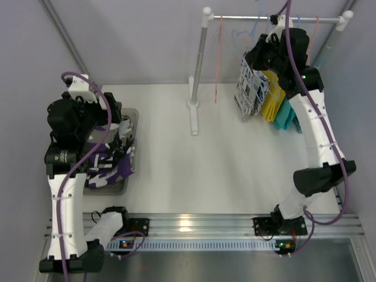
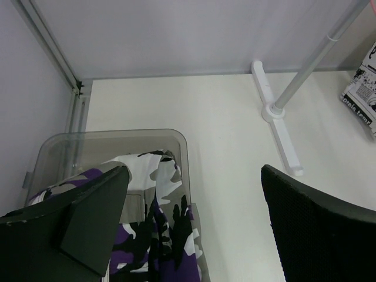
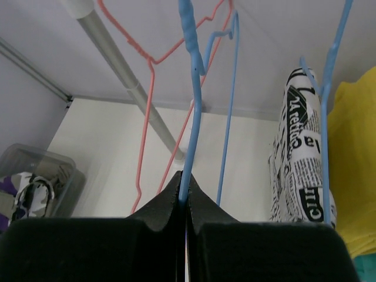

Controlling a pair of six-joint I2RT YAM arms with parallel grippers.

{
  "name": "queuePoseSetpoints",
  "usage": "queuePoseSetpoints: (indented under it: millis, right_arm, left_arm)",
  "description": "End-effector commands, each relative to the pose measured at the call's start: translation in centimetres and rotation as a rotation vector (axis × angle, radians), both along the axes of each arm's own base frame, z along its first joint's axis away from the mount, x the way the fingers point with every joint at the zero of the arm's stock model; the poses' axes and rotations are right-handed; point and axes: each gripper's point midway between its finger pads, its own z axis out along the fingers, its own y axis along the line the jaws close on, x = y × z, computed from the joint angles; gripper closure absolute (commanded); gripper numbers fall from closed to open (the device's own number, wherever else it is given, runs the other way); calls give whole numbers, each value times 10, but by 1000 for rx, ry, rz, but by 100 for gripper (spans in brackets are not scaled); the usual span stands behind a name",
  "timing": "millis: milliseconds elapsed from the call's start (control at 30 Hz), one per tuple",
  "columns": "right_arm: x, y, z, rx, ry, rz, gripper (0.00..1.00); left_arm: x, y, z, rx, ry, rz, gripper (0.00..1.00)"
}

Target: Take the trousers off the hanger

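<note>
The purple, white and black camouflage trousers (image 1: 114, 158) lie heaped in a clear grey bin (image 1: 131, 116) at the table's left, and one part drapes over the bin's right rim (image 2: 185, 170). My left gripper (image 2: 194, 176) hangs high above the trousers (image 2: 154, 235), open wide with nothing between its fingers. At the rack, my right gripper (image 3: 185, 179) is shut on the wire of a bare blue hanger (image 3: 194, 88) that hangs from the rail (image 1: 247, 18). In the top view the right gripper (image 1: 267, 50) sits just under that rail.
On the rail hang a bare pink hanger (image 3: 147, 117), another blue hanger (image 3: 226, 117), newspaper-print trousers (image 1: 251, 88), a yellow garment (image 1: 273, 103) and a teal one (image 1: 288, 114). The rack's white upright (image 1: 200, 70) stands on a foot (image 2: 276, 117) mid-table.
</note>
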Motion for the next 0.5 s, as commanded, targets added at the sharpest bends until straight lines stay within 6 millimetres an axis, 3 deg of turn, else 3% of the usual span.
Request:
queuePoseSetpoints:
  millis: [0,33,67,100,233,467]
  right_arm:
    - [29,8,28,-35,-124,-32,100]
    - [44,16,15,-39,-108,-25,100]
    - [49,20,21,-34,-128,-13,100]
    - [59,28,11,-47,-117,-2,100]
    - [76,42,6,-51,-153,18,100]
    - [85,58,-12,-50,-131,49,100]
  left_arm:
    - [-2,-5,6,-45,-13,-15,1]
    - [-2,-5,5,-50,-11,-13,1]
    - [-1,-6,4,-52,-6,-14,1]
    - [-1,-5,3,-56,-4,-10,1]
    - [0,-1,-5,-44,4,13,1]
    - [-3,4,-18,-31,38,39,1]
